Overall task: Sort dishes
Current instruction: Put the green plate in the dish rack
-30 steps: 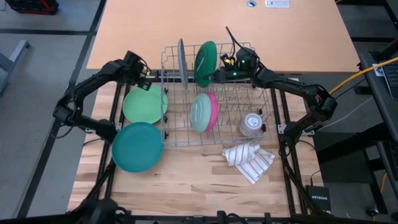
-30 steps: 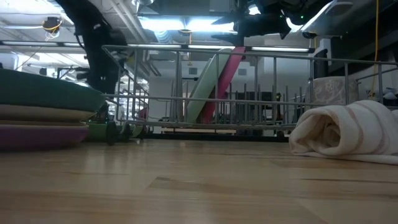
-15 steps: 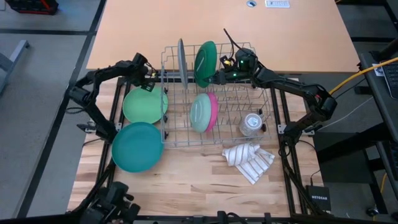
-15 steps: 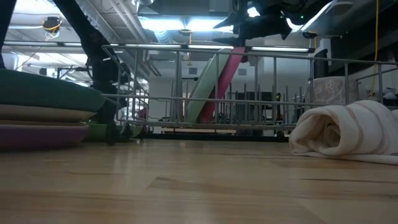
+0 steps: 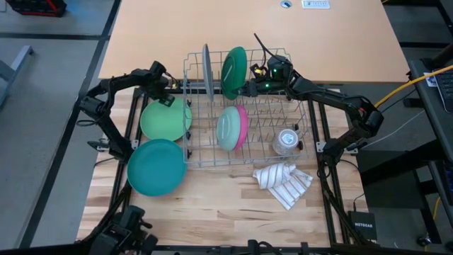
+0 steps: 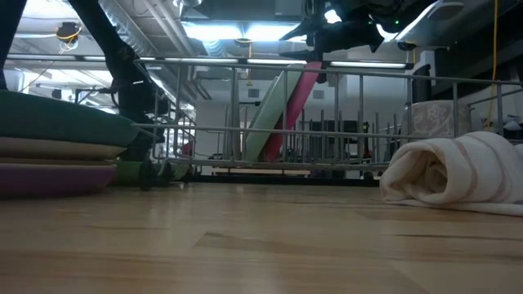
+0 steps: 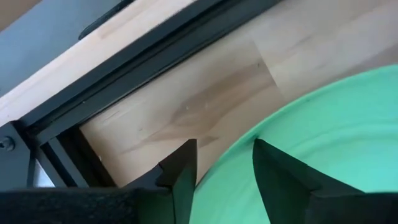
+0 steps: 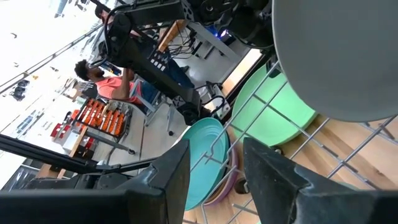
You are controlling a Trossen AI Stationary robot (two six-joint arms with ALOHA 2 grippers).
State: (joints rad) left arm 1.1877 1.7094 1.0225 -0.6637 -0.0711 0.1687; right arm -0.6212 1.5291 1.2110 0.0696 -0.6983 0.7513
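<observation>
Left gripper (image 7: 224, 171) over far rim of light green plate (image 5: 165, 119), jaws apart, empty. Right gripper (image 5: 245, 88) beside dark green plate (image 5: 234, 72) in rack (image 5: 244, 152), jaws apart.

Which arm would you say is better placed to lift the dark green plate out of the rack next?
Right: its gripper hovers open beside the dark green plate, while the left gripper is over the light green plate.

floor (image 5: 56, 85): grey | tabletop (image 5: 212, 205): light wood, tan board (image 5: 318, 35) behind | ceiling lights (image 6: 245, 31): on
</observation>
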